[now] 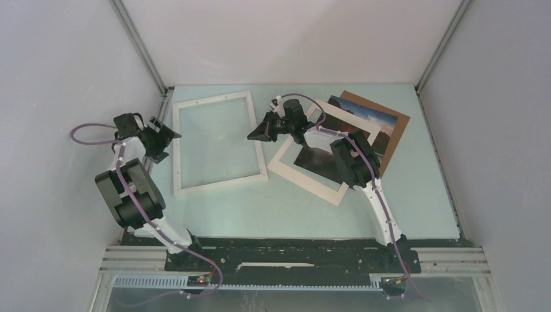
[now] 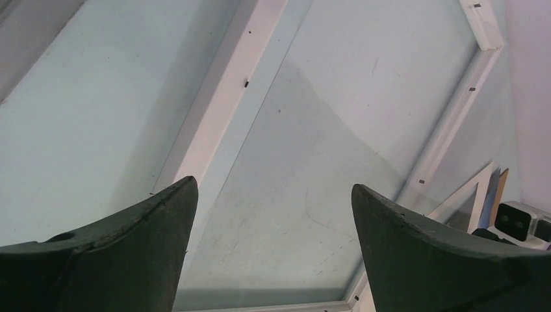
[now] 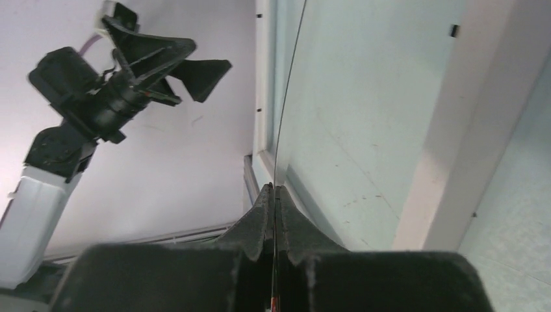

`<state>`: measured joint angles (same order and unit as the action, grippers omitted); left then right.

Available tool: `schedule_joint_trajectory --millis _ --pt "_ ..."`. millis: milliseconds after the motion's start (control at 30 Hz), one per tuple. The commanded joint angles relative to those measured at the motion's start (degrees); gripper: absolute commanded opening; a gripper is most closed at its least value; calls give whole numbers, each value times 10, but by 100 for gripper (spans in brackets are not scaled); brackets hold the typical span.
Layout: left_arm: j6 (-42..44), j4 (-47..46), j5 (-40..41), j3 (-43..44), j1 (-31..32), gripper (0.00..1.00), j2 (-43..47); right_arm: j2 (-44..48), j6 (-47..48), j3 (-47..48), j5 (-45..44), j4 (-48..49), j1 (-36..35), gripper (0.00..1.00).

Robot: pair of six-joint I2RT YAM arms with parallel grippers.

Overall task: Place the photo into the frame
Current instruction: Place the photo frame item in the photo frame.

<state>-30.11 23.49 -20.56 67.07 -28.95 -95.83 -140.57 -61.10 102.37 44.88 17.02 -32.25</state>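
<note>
The white frame (image 1: 217,183) lies flat at the table's left centre, with a clear pane (image 1: 217,140) over its opening. My right gripper (image 1: 255,134) sits at the frame's right rail, shut on the edge of that thin pane (image 3: 290,78), which runs edge-on up from the jaws. My left gripper (image 1: 170,136) hangs open at the frame's left rail (image 2: 224,91), with nothing between its fingers (image 2: 156,221). The photo (image 1: 315,161), dark with a blue sky and a separate white mat over it, lies to the right, partly hidden under my right arm.
A brown backing board (image 1: 397,127) lies at the back right, partly under the photo, with the photo's blue sky showing on it. Grey walls close in on both sides. The left arm's elbow (image 1: 127,195) stands by the left wall.
</note>
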Motion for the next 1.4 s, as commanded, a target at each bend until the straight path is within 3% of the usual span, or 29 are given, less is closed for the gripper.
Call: schedule_joint_trajectory --millis 0,333,533,833,1233,1367 --pt "-17 -6 0 -19 -1 93 5 21 -56 9 33 87 0 0" --pt "-56 -19 -23 -115 0 95 83 9 -155 -11 23 185 3 0" --pt "-56 -22 -10 -163 14 95 130 17 -165 -19 5 175 12 0" --pt "-63 -27 28 -185 20 98 144 17 -177 -26 8 192 7 0" --pt "-97 -37 -4 -192 40 100 89 23 -183 -26 5 197 5 0" --pt "-115 -72 -62 -194 41 100 69 22 -184 -26 5 198 5 0"
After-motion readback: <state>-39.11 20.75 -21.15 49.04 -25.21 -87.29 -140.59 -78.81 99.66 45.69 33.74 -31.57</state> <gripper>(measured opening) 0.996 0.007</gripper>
